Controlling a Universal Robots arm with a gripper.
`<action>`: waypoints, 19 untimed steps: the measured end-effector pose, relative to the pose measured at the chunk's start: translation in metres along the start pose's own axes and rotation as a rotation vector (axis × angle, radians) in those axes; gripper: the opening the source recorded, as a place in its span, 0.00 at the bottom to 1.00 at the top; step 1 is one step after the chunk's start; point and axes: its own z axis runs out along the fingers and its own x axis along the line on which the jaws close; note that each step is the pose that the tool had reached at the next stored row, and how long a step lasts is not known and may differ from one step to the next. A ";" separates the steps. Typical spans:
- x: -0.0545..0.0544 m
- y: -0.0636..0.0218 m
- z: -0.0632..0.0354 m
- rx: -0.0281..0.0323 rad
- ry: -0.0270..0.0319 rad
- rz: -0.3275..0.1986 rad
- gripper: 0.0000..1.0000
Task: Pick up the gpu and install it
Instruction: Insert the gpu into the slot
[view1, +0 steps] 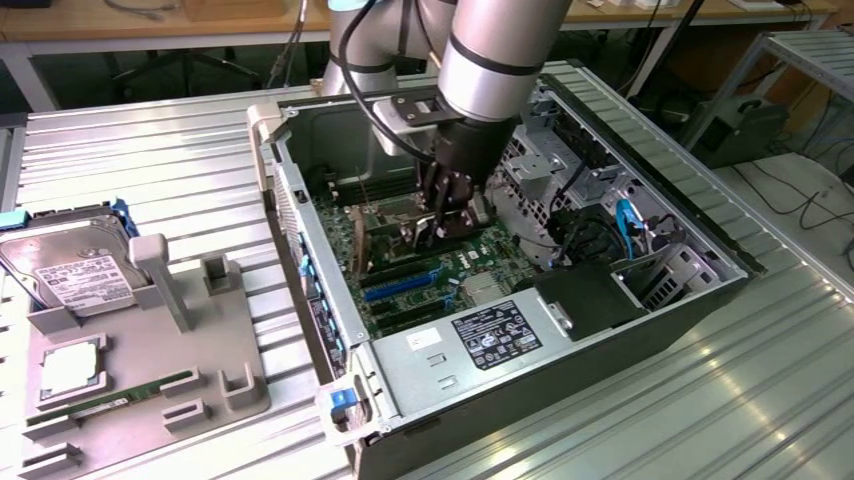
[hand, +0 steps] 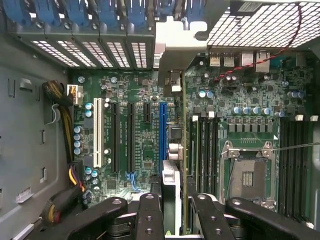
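Your gripper has its two black fingers drawn in to a narrow gap, and they clamp the graphics card between them. In the wrist view you see the card edge-on: a very thin dark line with a silvery metal bracket at its far end. The card stands upright inside the open computer case, low over the green motherboard. Whether it touches the board, I cannot tell. It runs just beside the long blue slot. A white slot lies well apart on that same side. On the other side of the card is the square metal processor socket. The bracket is close to the perforated slot covers at the case wall.

In the exterior view, the case lies on its side on a ribbed metal table. On the exterior view's left, a grey plastic holder carries a silver hard drive and a narrow green memory stick.
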 end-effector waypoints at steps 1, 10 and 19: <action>0.000 0.0000 0.0020 0.0000 0.0000 0.000 0.28; 0.000 0.0021 0.0160 0.0001 -0.0002 0.000 0.28; 0.000 0.0024 0.0190 0.0000 -0.0011 0.000 0.28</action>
